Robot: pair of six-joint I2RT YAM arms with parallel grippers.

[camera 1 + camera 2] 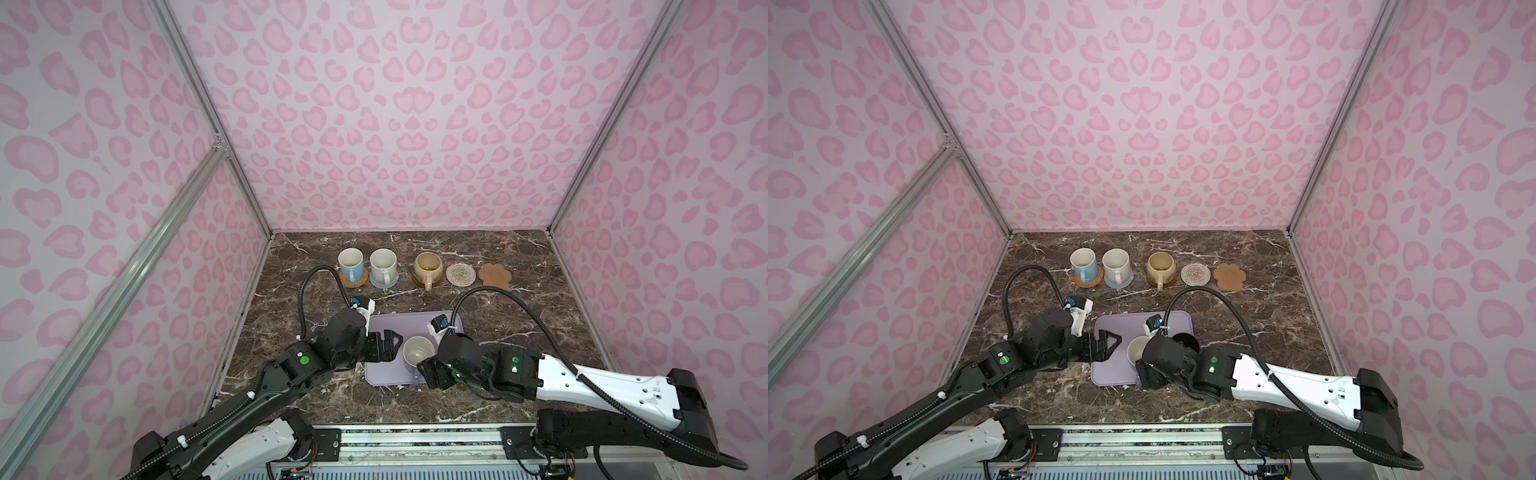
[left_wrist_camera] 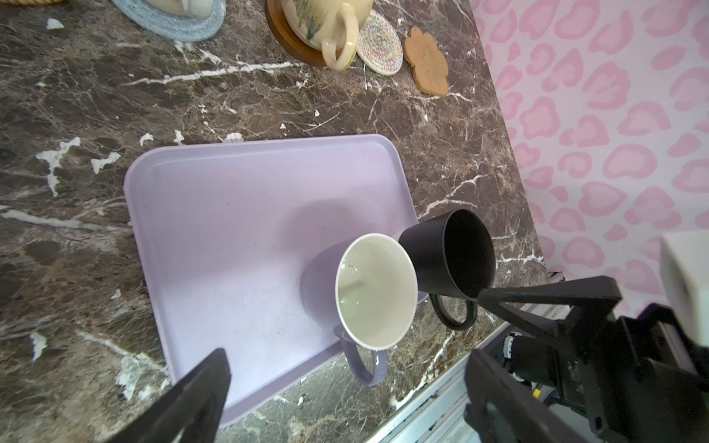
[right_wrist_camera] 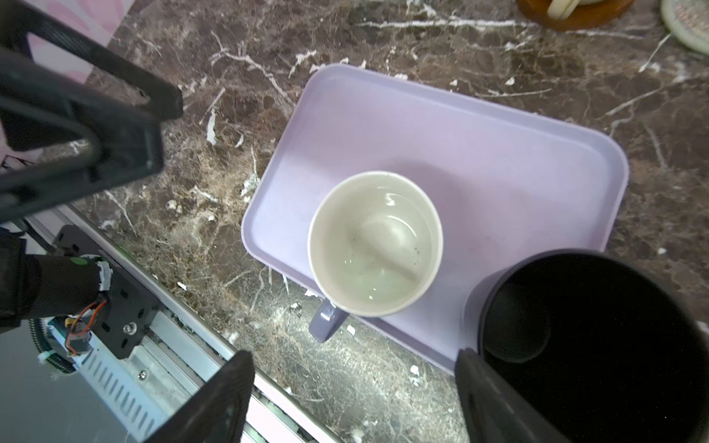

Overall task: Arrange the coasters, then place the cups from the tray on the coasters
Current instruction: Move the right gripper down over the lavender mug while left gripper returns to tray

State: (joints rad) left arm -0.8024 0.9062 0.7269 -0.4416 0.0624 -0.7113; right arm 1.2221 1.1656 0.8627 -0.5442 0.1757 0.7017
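Right wrist view: our right gripper (image 3: 355,354) has its jaws spread, pinching nothing, over the tray's (image 3: 498,153) near edge. The lavender mug (image 3: 374,243) stands upright on the tray just ahead, with the black mug (image 3: 594,345) beside it. Our left gripper (image 1: 397,345), also spread wide, hangs over the tray's left side. Far back, the blue mug (image 1: 348,262), white mug (image 1: 381,264) and yellow mug (image 1: 428,266) stand on the orange coaster (image 1: 357,282), grey-blue coaster (image 1: 374,283) and brown coaster (image 1: 417,281). The beige coaster (image 1: 460,274) and paw coaster (image 1: 494,275) lie to their right.

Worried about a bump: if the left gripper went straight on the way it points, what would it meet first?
Probably the lavender cup on the tray; it stands just ahead of the left gripper, though their heights are hard to compare.
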